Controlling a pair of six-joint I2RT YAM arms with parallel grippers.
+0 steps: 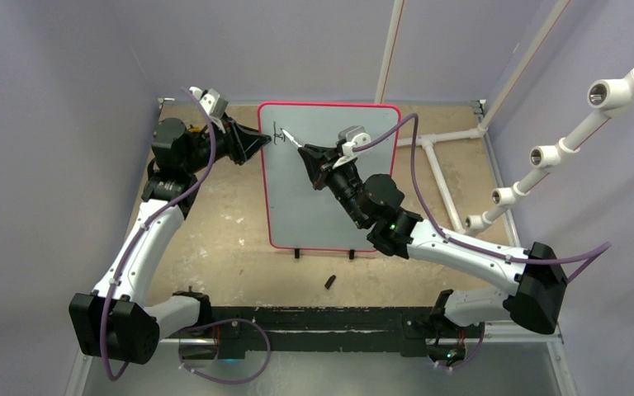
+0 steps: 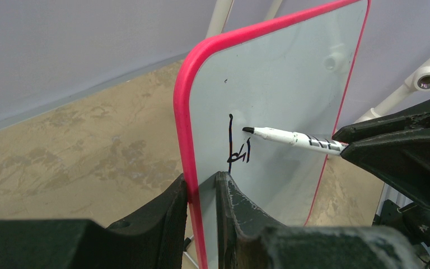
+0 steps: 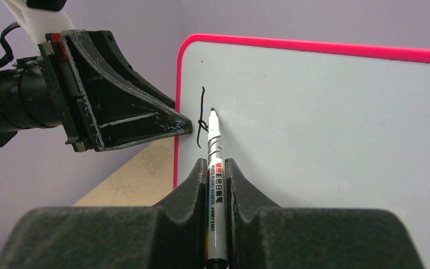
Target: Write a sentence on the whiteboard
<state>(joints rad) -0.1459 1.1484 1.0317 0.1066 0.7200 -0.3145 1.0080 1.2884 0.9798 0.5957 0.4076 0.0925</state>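
Clamping whiteboard rim, left tool; marker tip beside.

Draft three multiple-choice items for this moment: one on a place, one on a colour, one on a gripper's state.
1. Where on the pale upright whiteboard is the black handwritten script?
A. the centre
B. beside the edge clamped by the left gripper
C. the bottom right corner

2. What colour is the whiteboard's thin rim?
A. blue
B. red-pink
C. green

3. The right gripper is:
A. open and empty
B. shut on the board's rim
C. shut on the white black-tipped marker pen

Key:
1 B, the strokes sit just inside the clamped rim.
2 B, a bright red-pink band runs round the board.
3 C, both fingers press the pen's barrel.
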